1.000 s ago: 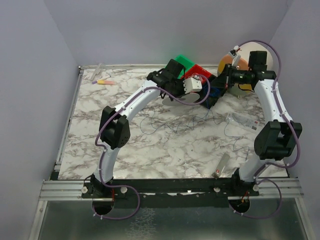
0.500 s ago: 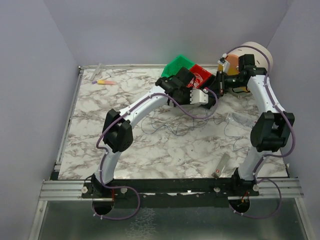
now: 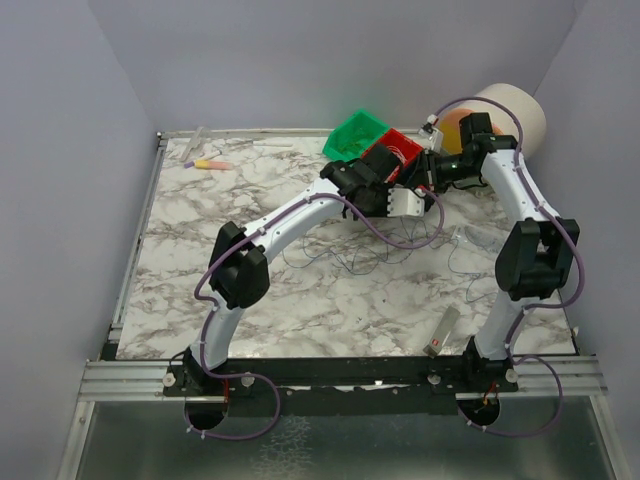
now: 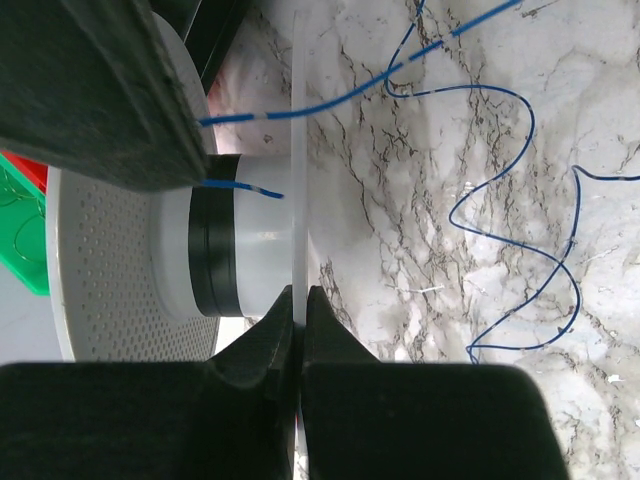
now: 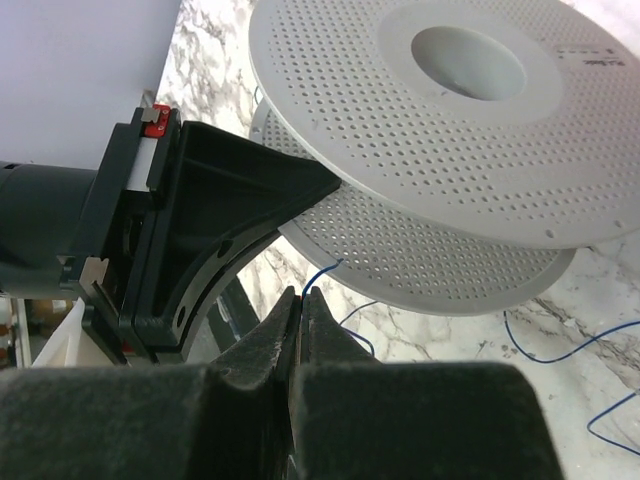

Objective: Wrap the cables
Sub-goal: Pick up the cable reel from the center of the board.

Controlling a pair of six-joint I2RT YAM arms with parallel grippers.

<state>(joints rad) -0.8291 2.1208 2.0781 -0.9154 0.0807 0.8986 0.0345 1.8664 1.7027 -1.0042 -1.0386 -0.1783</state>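
Dark and hair-thin from above, the cables (image 3: 345,262) lie in loose tangled loops on the middle of the marble counter (image 3: 190,270), just in front of where my two arms meet. In my wrist views the same strands look blue. One curls in wide bends over the marble beside the spool (image 4: 110,250). Another runs past the edge of one of the spool's discs to my right hand's fingers, and a black band of winding (image 4: 215,250) sits around the white hub.

My left hand (image 4: 298,295) is clamped on the rim of that perforated grey disc, with the thin edge passing straight between the fingers. My right hand (image 5: 298,295) is close against it, above the spool's perforated grey discs, with the fingers pressed together. A blue strand ends right at their tips. I cannot tell whether it is pinched there.

Behind both hands, at the far edge of the counter, a green bin (image 3: 355,135) and a red bin (image 3: 400,148) stand side by side. A large white roll (image 3: 515,115) stands further to the right.
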